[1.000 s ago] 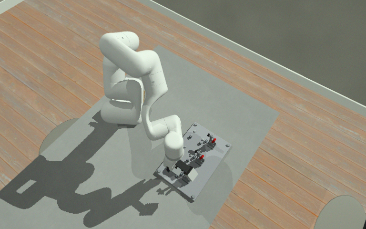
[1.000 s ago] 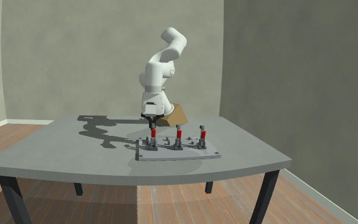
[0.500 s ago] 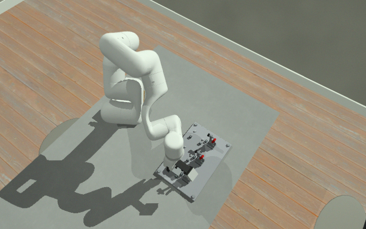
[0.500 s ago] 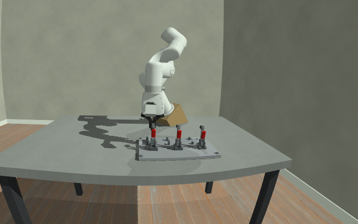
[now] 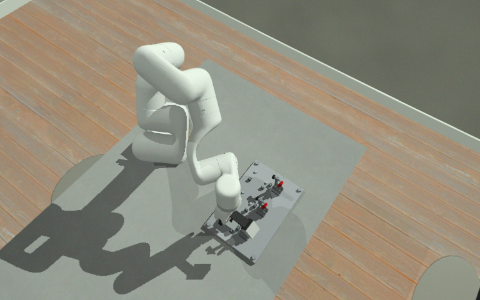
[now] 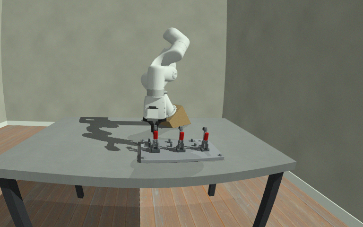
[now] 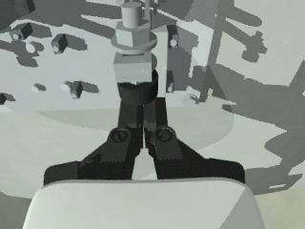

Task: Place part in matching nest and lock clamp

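The fixture plate point(image 5: 280, 217) point(image 6: 175, 156) point(image 7: 43, 101) carries three clamps. In the exterior view the left clamp's red handle point(image 6: 155, 135) stands nearly upright and its bar is raised. A pale strip point(image 7: 162, 62) beside two side blocks, behind this clamp's spindle point(image 7: 132, 37), looks like the part in the end nest; most of it is hidden, so its seating cannot be told. My gripper point(image 5: 220, 222) point(image 6: 153, 131) point(image 7: 143, 94) is shut and empty, pointing down. Its tips are close to the spindle's black tip point(image 7: 138, 93); contact cannot be told.
The middle clamp's red handle point(image 5: 264, 205) point(image 6: 181, 135) and the far clamp's red handle point(image 5: 280, 184) point(image 6: 206, 136) stand alongside, with bars raised. Small blocks and pads stand on the plate, and bolts sit at its corners. A brown block point(image 6: 180, 117) shows behind the arm.
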`<state>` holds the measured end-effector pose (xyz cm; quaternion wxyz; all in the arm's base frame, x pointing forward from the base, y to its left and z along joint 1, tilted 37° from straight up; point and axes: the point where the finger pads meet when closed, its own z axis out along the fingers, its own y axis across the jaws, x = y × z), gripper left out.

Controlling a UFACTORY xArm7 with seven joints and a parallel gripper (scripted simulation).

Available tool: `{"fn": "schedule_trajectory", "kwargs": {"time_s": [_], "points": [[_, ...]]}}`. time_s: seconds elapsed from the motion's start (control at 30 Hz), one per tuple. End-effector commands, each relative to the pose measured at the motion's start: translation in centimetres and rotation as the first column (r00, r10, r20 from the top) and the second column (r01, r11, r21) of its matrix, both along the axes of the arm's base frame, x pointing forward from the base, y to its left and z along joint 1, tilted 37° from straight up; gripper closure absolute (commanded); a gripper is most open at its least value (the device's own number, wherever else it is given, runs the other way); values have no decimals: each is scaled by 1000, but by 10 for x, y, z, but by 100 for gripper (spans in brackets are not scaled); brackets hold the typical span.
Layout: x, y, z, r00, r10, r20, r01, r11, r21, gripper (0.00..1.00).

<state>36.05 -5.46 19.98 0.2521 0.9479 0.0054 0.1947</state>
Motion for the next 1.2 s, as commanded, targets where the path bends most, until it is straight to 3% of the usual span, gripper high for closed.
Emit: {"fn": "schedule_trajectory", "kwargs": {"time_s": [0.0,0.47,1.17], "points": [[4,-3,-5,1000,2,2,-2,1000,0,100],[5,-2,-8,1000,2,2,-2,1000,0,100],[7,28,-25,1000,2,2,-2,1000,0,100]]}}
